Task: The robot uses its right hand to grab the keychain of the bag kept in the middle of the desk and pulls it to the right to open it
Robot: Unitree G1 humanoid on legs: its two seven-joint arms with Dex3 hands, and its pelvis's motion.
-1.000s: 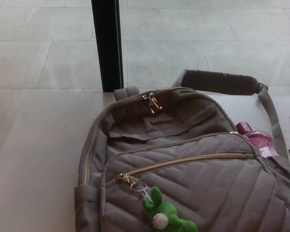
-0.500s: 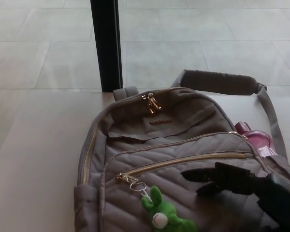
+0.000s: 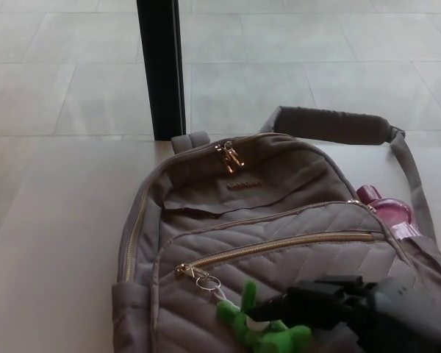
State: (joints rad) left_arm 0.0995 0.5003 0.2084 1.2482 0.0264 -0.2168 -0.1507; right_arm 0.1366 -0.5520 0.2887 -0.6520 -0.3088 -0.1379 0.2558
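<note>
The right robot hand (image 3: 309, 307) covers part of the green keychain (image 3: 261, 331), and the frame crops the bag (image 3: 279, 220).

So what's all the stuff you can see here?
bag: one, taupe, quilted, lying in the middle of the desk
zips: gold, front one closed
keychain: one, green plush, ringed to the front zip's pull
bottle: one, pink, in the bag's right side pocket
desk: one, pale beige
post: one, black, behind the desk
right hand: one, black, at the keychain; grip unclear
</note>
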